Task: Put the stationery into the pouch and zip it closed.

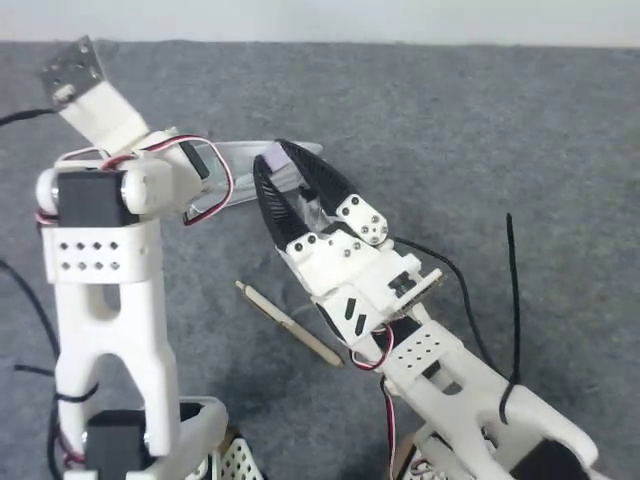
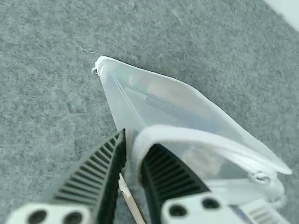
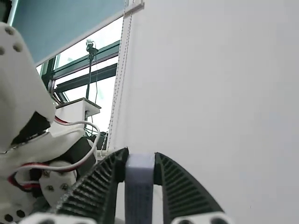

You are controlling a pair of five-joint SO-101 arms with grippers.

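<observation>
A translucent white pouch [image 2: 187, 112] lies on the grey carpet, its mouth facing the left arm. My left gripper [image 2: 134, 142] is shut on the pouch's white zipper rim [image 2: 187, 135], which is lifted so the mouth gapes. The zipper pull [image 2: 261, 177] sits at the rim's far end. My right gripper [image 1: 277, 157] is shut on a pale lilac block [image 1: 287, 178], held just above the pouch [image 1: 238, 165]. The same block [image 3: 138, 186] shows between its black fingers [image 3: 100, 186]. A wooden pencil [image 1: 290, 323] lies on the carpet between the two arms.
The grey carpet [image 1: 480, 130] has free room at the back and to the right. A black cable [image 1: 512, 290] runs beside the right arm. The left arm's white body [image 1: 105, 260] stands close to the pouch.
</observation>
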